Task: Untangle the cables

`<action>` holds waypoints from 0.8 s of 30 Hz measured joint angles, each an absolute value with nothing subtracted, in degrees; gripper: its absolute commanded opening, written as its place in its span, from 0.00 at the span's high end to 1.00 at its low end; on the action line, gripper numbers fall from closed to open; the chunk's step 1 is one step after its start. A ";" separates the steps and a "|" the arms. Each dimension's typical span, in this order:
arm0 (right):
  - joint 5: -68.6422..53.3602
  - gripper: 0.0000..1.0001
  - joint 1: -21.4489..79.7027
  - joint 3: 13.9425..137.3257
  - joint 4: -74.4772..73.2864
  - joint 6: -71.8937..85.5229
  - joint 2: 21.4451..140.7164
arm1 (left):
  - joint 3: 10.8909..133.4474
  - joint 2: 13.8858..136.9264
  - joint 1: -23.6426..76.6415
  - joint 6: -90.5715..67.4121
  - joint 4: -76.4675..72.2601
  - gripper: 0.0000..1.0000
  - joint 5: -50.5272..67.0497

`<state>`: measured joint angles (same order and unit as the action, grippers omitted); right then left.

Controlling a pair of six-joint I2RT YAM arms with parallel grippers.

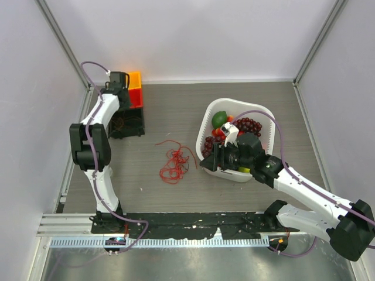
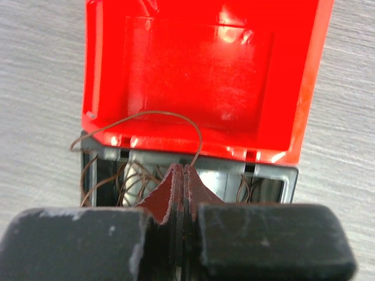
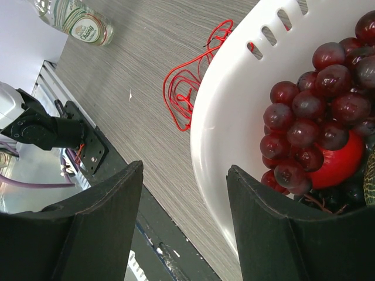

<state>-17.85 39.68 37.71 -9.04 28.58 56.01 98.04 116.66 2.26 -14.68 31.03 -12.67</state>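
Top external view showed the loose tangle of very thin red wires lying on the grey wood-grain table, between the open black plastic box on the left and the white slotted plastic basket on the right, touching neither. The basket held dark red grapes and a green lime.

The left gripper was at the far left, over the black box and the red plastic bin beside it. In the left wrist view its fingers were pressed fully together. A thin brownish wire arched over the near lip of the red bin and ran down into their tips. It appeared to be pinched there, though the contact itself was hard to see. More brownish coils lay in the box below.

The right gripper sat at the near-left rim of the basket. From the right wrist its two black fingers stood wide apart, holding nothing, with the basket's white wall between them. Beyond them the red wires lay on the table just outside the basket. A clear plastic bottle with a green label stood at the left side of the table.
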 measured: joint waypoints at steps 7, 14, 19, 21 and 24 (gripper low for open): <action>-17.85 0.36 39.68 37.71 -9.02 29.17 55.64 | 89.52 103.66 2.33 -17.45 30.22 1.00 -13.93; -17.89 0.36 39.68 37.71 -9.02 30.06 54.08 | 86.30 97.82 2.24 -19.57 28.62 0.53 -14.00; -17.89 0.36 39.68 37.71 -9.08 30.11 53.60 | 87.24 102.10 0.80 -21.15 30.61 0.42 -15.05; -17.89 0.36 39.68 37.71 -9.08 30.09 53.41 | 87.39 103.96 -1.02 -21.78 30.83 0.41 -15.18; -17.87 0.36 39.68 37.71 -9.10 30.09 53.15 | 87.39 105.21 -4.45 -23.11 30.96 0.29 -13.63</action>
<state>-17.87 39.68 37.71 -9.10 30.09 53.15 87.39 105.21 -4.45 -23.11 30.96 -13.63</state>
